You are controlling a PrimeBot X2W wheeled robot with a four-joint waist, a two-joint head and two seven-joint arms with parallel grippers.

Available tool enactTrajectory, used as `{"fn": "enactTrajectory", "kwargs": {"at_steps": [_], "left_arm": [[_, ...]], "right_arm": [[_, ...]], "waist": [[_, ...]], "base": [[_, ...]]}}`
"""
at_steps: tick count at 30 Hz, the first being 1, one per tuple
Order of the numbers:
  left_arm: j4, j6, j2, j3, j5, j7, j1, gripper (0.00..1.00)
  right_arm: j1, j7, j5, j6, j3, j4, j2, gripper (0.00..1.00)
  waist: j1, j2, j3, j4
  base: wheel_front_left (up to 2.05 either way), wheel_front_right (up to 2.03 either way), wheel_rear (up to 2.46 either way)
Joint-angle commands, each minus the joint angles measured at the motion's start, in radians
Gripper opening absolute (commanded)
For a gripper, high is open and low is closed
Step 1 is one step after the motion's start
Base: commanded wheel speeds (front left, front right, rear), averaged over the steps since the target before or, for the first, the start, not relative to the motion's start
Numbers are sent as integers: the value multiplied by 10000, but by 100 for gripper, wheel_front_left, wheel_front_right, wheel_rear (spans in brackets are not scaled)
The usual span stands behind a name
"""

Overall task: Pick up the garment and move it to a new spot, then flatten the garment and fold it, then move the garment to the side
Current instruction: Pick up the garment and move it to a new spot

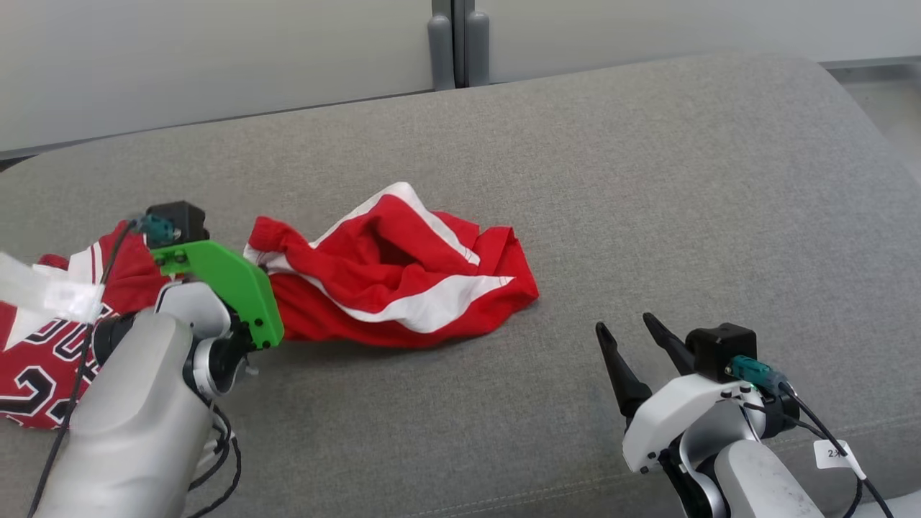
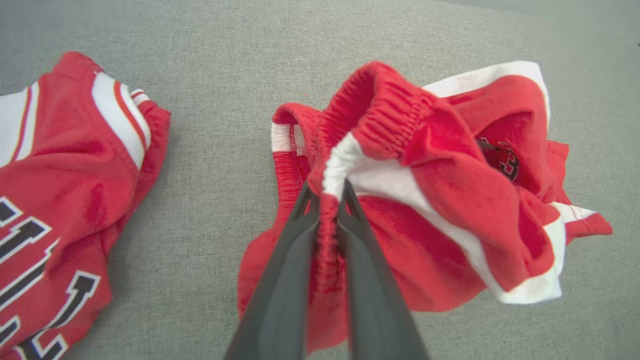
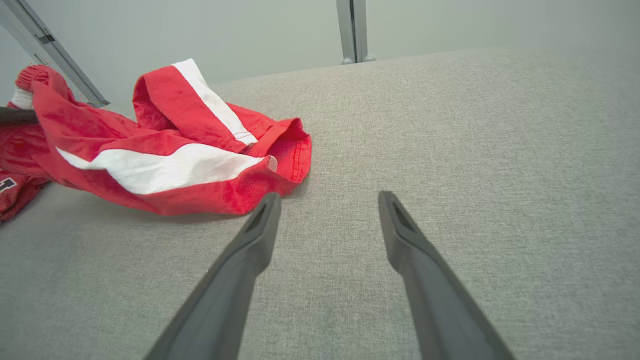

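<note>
Two garments: red shorts (image 1: 403, 280) and a red jersey (image 1: 36, 345) lie on a grey cushion (image 1: 647, 180), apart, with a strip of bare grey between them.
Shorts: crumpled in a loose heap left of the cushion's middle, in the head view. One leg folds up and over, and a broad white stripe (image 1: 432, 302) runs along the near side.
Waistband (image 2: 390, 115): gathered elastic, bunched in a hump just beyond the left fingertips. A white edge shows where it turns over.
Left gripper (image 2: 326, 192): at the shorts' left end, fingers drawn nearly together and clamped on a fold of the waistband. A ribbed red strip is pinched between them, down their length.
Bracket (image 1: 230, 280): green, on the left wrist. In the head view it covers the left fingers and the spot where they meet the cloth.
Jersey: at the cushion's left edge, partly under the left forearm in the head view. It has black numerals outlined in white, and white and red trim at the armhole. Neither gripper touches it.
Right gripper (image 1: 622, 324): at the lower right, low over bare cushion, fingers spread wide with nothing between them. It is clear of the shorts, whose right hem lies near its left fingertip in the right wrist view.
Cushion: flat woven fabric, rounded at the far corners.
Behind: a pale wall (image 1: 216, 57) with a grey upright post (image 1: 453, 43) at the cushion's far edge.
</note>
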Motion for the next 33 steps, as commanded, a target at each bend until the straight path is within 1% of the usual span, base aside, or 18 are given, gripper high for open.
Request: {"fn": "enactTrajectory", "kwargs": {"at_steps": [1, 5, 6, 7, 8, 14, 17, 20, 22, 23, 24, 25, 26, 29, 33], "left_arm": [[-183, 189, 131, 120, -164, -83, 434, 0], [-531, 534, 330, 312, -298, -308, 1198, 0], [-586, 632, 355, 365, -314, -401, 1356, 14], [-633, 723, 394, 365, -259, -483, 1491, 65], [-663, 827, 411, 376, -247, -523, 1638, 100], [-941, 1186, 490, 489, -195, -1055, 2158, 100], [-1149, 1239, 508, 620, -165, -1583, 2333, 100], [-1437, 1199, 400, 1025, -430, -2339, 2540, 100], [-1618, 1160, 174, 1465, -853, -2807, 2727, 100], [-1618, 1160, 174, 1465, -853, -2807, 2727, 100], [-1654, 1273, 92, 1702, -995, -3011, 2802, 100], [-1646, 1474, -24, 2017, -1225, -3230, 2880, 100], [-1746, 1470, -130, 2173, -1337, -3453, 2905, 100], [-2146, 1001, -370, 2458, -1520, -4239, 3129, 100], [-2627, 568, -510, 2563, -1407, -5204, 3380, 100]], "right_arm": [[96, 38, 58, 1, 13, -15, -26, 100], [186, 60, 90, 1, 57, -43, -26, 100], [192, 67, 88, 1, 50, -52, -27, 100], [194, 71, 87, 1, 43, -52, -26, 100], [198, 73, 86, 1, 30, -54, -27, 100], [303, 104, 81, 1, -78, -72, -26, 100], [364, 118, 69, 1, -124, -49, -26, 100], [399, 129, 64, 1, -178, -42, -26, 100], [412, 109, 65, 1, -237, -30, -26, 100], [412, 109, 65, 1, -237, -30, -26, 100], [418, 96, 74, 1, -258, -37, -24, 100], [439, 88, 92, 1, -277, -41, -24, 100], [463, 84, 102, 1, -289, -38, -24, 100], [533, 63, 144, 1, -337, -20, -29, 100], [564, 49, 174, 1, -376, -15, -27, 100]], "waist": [[0, 0, -217, 119], [0, 0, -324, 45], [0, 0, -341, 20], [0, 0, -358, -7], [0, 0, -374, -32], [0, 0, -456, -115], [0, 0, -518, -104], [0, 0, -579, -68], [0, 0, -616, -8], [0, 0, -616, -8], [0, 0, -634, 22], [0, 0, -653, 57], [0, 0, -672, 91], [0, 0, -721, 215], [0, 0, -786, 388]], "base": [[0, 0, 0], [0, 0, 0], [0, 0, 0], [0, 0, 0], [0, 0, 0], [0, 0, 0], [0, 0, 0], [0, 0, 0], [0, 0, 0], [0, 0, 0], [0, 0, 0], [0, 0, 0], [0, 0, 0], [0, 0, 0], [0, 0, 0]]}}
